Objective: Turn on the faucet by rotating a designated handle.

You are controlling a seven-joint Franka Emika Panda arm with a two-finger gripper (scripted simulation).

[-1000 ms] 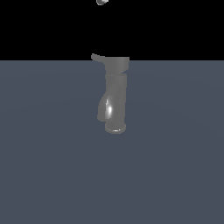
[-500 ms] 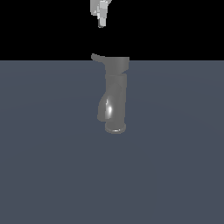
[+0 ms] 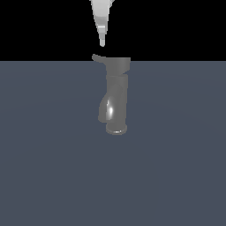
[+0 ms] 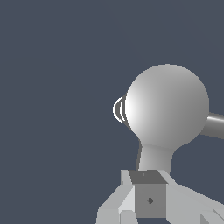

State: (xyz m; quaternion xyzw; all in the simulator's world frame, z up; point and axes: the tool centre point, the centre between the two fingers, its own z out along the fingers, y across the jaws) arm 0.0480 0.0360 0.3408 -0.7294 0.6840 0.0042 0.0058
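Grey metal: one faucet [image 3: 117, 99], one handle [image 3: 99, 58], one claw [image 3: 102, 43] above.

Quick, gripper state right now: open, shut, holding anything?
Gripper: fingers together, looks shut, holding nothing; it hangs just above the faucet's handle, not touching.

Count, exterior and wrist views:

- Faucet [image 3: 117, 95]: 1. Upright grey body; in the wrist view its cap shows right of centre as a round pale dome.
- Handle [image 3: 98, 57]: 1, thin lever off the cap, toward the exterior view's left.
- Spout [image 3: 105, 110]: 1, short and down-curved.
- Base ring [image 3: 116, 129]: 1.
- Gripper [image 3: 102, 43]: 1, above the handle.
- Floor [image 3: 44, 154]: 1 flat blue-grey surface.

Total distinct objects standing on the floor: 1.
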